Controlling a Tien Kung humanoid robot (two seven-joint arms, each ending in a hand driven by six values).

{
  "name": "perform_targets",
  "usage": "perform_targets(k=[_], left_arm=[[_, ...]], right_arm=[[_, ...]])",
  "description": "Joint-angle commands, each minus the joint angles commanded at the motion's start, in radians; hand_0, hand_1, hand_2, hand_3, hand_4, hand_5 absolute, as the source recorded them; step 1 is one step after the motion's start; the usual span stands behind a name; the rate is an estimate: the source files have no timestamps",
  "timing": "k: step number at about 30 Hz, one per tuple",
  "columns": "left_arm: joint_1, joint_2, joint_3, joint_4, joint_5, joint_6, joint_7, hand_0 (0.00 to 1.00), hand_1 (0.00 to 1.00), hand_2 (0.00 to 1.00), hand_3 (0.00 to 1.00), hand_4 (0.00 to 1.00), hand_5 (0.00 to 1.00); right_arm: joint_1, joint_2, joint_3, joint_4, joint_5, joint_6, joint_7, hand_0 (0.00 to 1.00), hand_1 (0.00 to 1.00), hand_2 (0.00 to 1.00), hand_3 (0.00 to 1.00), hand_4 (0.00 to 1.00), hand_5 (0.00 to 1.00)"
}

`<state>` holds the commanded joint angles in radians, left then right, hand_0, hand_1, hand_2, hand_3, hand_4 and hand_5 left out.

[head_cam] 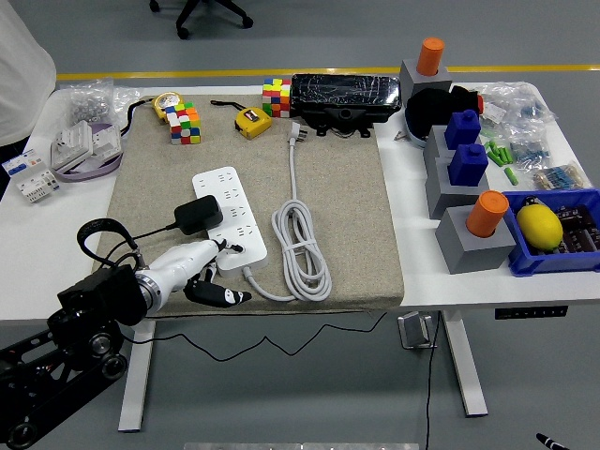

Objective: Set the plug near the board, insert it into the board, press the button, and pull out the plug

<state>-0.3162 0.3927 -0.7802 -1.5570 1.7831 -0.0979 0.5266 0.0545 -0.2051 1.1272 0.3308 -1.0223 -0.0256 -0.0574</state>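
Observation:
A white power strip [230, 208] lies on the beige mat [347, 216], left of centre. The black plug [198, 216] sits at the strip's left edge, its black cord trailing off to the left; I cannot tell whether its pins are in a socket. My left hand [217, 272], white with black fingers, reaches from the left over the strip's near end. Its fingers are relaxed, hold nothing and are apart from the plug. The right hand is out of view.
The strip's white cable [300, 246] lies coiled to its right. Colour cubes [184, 123], a yellow tape measure [252, 121] and a black case [344, 97] line the back. Grey blocks with orange cylinders [487, 213] and a blue bin [553, 234] stand right. A person's white garment [19, 66] shows top left.

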Motion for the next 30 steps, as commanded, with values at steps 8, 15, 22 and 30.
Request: perform_targets(k=[8,15,22,30], left_arm=[[0.0,-0.001,0.0,0.002,-0.011,-0.002,0.003,0.074,0.065,0.125,0.839,0.861,0.465],[0.01,0.001,-0.026,-0.006,-0.067,0.146,-0.155,0.075,0.065,0.125,0.79,0.857,0.471],[0.015,-0.004,-0.039,0.02,-0.243,0.395,-0.395,0.185,0.135,0.204,0.594,0.828,0.421],[0.017,-0.002,-0.045,0.023,-0.274,0.432,-0.417,0.189,0.141,0.215,0.595,0.834,0.432]], right_arm=[[0.0,0.002,0.006,-0.001,-0.002,0.0,0.0,0.653,0.653,0.658,0.571,0.991,0.558],[0.001,0.003,0.007,0.0,-0.002,0.0,0.0,0.655,0.653,0.658,0.571,0.991,0.559],[0.001,0.003,0.004,0.0,-0.001,0.0,0.0,0.653,0.653,0.658,0.571,0.991,0.558],[0.002,0.004,0.007,-0.002,-0.002,0.0,0.0,0.653,0.653,0.658,0.571,0.991,0.559]])
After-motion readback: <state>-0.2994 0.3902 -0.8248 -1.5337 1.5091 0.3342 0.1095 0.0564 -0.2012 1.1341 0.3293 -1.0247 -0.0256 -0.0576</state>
